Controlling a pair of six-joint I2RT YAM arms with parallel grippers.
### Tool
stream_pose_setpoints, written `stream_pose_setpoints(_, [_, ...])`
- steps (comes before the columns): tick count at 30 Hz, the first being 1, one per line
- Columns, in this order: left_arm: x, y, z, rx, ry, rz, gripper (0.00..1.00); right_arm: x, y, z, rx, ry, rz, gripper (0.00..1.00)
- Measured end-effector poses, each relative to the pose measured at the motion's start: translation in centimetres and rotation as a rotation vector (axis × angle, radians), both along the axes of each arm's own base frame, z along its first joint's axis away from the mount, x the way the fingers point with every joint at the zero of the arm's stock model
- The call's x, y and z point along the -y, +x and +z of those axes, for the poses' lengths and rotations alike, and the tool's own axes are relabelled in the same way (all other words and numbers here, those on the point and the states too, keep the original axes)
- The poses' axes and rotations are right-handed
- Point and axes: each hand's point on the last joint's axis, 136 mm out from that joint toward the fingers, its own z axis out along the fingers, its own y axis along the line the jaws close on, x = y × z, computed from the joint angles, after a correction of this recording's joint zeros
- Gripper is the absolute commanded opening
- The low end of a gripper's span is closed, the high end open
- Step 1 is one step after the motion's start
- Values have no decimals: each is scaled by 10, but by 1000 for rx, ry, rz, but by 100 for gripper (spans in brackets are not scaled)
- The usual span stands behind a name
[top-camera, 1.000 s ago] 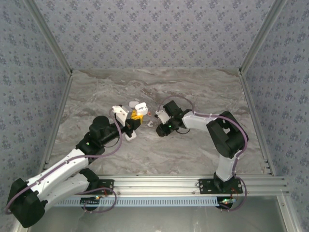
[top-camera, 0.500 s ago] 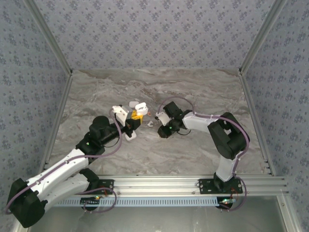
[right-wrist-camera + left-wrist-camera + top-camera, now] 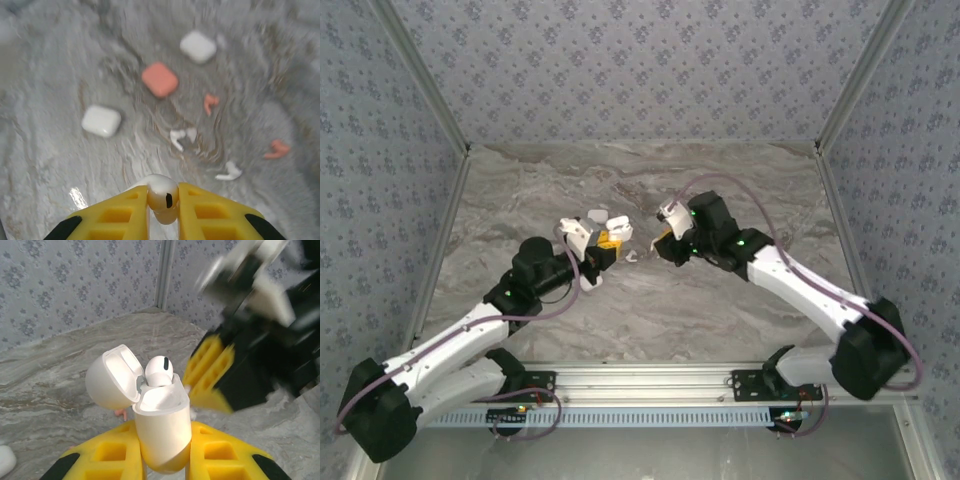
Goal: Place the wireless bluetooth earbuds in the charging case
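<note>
My left gripper (image 3: 162, 442) is shut on a white charging case (image 3: 162, 425), held upright above the table with its lid (image 3: 107, 377) swung open to the left. One white earbud (image 3: 159, 371) sits in the case. My right gripper (image 3: 163, 200) is shut on another white earbud (image 3: 161, 192), lifted off the table. In the top view the right gripper (image 3: 663, 245) hangs just right of the left gripper (image 3: 604, 244) and the case (image 3: 617, 230). The right gripper's yellow fingers (image 3: 212, 371), blurred, are close to the case's right side.
Below the right gripper on the marble table (image 3: 45, 165) lie two shut white cases (image 3: 101, 120) (image 3: 198, 46), a red case (image 3: 160, 79), two red earbuds (image 3: 210, 102) (image 3: 276, 149) and loose white earbuds (image 3: 182, 137) (image 3: 227, 171). Patterned walls enclose the table.
The right gripper closed on a white earbud, and the arm rose off the table and stretched out. The left arm shifted slightly right with the case.
</note>
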Motion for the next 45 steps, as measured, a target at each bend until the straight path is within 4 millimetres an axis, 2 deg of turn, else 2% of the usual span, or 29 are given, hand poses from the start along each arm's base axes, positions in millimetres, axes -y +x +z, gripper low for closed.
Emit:
stream_pose_setpoints(2, [5,0,-6,-16,9,-21,0,4,-4,29,80,44,0,20])
stream_pose_setpoints(6, [13,-3,-17,-51,28,-72,0,4,-14,66,188,83,22,21])
stream_pose_setpoints(9, [21,-5,-12,-54,22,-113,0,-6,-21,81,243,87,60,21])
stream_pose_setpoints(13, [28,-10,2,-38,1,-163,0,-20,-26,89,284,79,105,21])
stream_pose_setpoints(17, [31,-13,3,-40,-2,-190,0,-33,-26,93,309,69,138,21])
stream_pose_setpoints(23, [34,-16,1,-47,1,-206,0,-45,-28,81,304,39,172,21])
stream_pose_setpoints(34, [35,-17,2,-42,-3,-211,0,-46,-29,76,306,9,176,22])
stream_pose_setpoints(40, [36,-19,2,-45,-2,-218,0,-47,-36,74,282,8,216,31])
stream_pose_setpoints(45, [36,-18,4,-35,-10,-219,0,-45,-40,82,240,42,244,48])
